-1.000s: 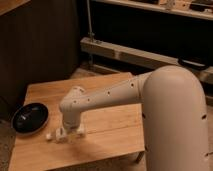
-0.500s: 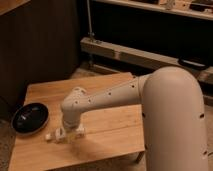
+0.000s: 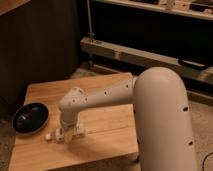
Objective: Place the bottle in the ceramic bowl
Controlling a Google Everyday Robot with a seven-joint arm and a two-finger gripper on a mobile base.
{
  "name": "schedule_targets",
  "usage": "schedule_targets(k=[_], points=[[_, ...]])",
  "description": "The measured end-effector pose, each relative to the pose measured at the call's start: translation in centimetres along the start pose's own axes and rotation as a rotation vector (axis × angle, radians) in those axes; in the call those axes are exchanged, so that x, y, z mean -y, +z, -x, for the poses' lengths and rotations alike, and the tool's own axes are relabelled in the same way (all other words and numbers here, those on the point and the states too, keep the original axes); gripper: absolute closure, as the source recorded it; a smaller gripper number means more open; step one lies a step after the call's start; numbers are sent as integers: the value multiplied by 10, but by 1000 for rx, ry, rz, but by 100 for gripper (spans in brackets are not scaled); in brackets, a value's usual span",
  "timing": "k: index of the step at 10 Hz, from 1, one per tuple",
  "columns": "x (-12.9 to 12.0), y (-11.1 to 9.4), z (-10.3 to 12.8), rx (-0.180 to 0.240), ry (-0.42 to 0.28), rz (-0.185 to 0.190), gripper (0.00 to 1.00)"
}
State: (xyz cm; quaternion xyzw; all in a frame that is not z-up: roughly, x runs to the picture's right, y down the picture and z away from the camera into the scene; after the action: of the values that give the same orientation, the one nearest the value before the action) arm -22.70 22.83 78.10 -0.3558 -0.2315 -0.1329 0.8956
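The ceramic bowl is a dark, glossy, shallow dish at the left edge of the wooden table. The bottle lies on its side on the table just right of the bowl, small and pale, with its white cap pointing left. My gripper hangs from the white arm straight down onto the bottle. Its fingers stand apart, open, on either side of the bottle's body, which they partly hide. The bottle rests on the wood and nothing is lifted.
The robot's large white body fills the right foreground. A dark wall panel stands behind the table on the left. A metal rail and shelf frame run behind on the right. The table's front edge is close to the bottle.
Almost nothing has moved. The gripper has settled slightly lower over the bottle, which stays where it was.
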Motion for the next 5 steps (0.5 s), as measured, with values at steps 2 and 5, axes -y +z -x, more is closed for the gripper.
schedule_targets(k=[2, 5], points=[[1, 8, 1, 6, -10, 19, 53], [6, 13, 5, 6, -33, 40, 83]])
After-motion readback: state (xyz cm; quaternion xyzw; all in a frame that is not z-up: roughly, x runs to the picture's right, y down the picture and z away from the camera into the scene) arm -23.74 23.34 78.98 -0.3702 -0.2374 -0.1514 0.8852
